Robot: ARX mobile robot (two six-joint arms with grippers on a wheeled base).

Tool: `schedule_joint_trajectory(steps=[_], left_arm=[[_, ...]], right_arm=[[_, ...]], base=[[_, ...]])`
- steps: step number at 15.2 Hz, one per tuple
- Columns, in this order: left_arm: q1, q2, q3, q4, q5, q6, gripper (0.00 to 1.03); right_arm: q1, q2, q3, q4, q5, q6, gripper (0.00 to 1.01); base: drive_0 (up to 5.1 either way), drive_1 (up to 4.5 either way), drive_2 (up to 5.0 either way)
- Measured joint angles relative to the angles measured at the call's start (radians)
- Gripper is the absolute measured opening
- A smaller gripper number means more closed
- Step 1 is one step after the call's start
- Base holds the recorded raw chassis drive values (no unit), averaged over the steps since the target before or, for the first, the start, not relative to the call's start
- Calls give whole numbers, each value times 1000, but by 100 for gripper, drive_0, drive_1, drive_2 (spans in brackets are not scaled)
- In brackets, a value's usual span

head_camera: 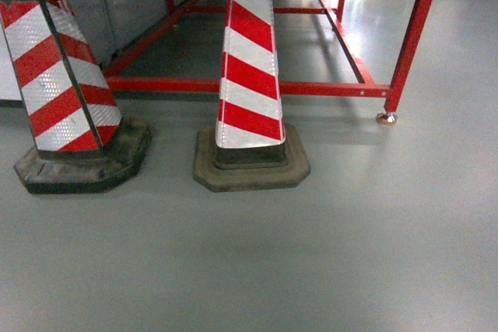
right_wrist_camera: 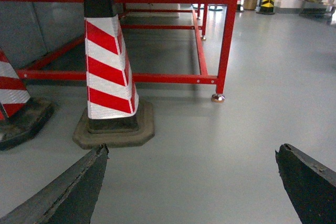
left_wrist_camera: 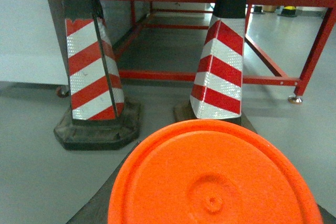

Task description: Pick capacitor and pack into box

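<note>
Head view shows only grey floor, two red-and-white striped traffic cones (head_camera: 249,75) on dark rubber bases, and the lower bars of a red-painted steel frame (head_camera: 257,87) on small feet; the capacitor appears in my left wrist view, but the pale pink plastic box in none of my three views, so I cannot say where it is. From that I judge the packing has only begun as far as these pictures show: the capacitor picked, nothing packed, and I am not facing a work surface at all. My right gripper (right_wrist_camera: 191,182) stands wide open, its two dark fingers (right_wrist_camera: 68,190) far apart at the bottom corners of the right wrist view, with bare floor between them and nothing held or touched. My left gripper holds the capacitor: its wrist view is filled low down by a round orange plastic disc (left_wrist_camera: 212,177) with a small centre dimple, which hides any fingers.
</note>
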Motion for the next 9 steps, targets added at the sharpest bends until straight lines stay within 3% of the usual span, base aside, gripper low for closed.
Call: schedule_joint_trajectory(steps=[9], left_arm=[[0,0,0,0,0,0,43]], right_arm=[[0,0,0,-4,0,0,98]], base=[[1,398,-396]])
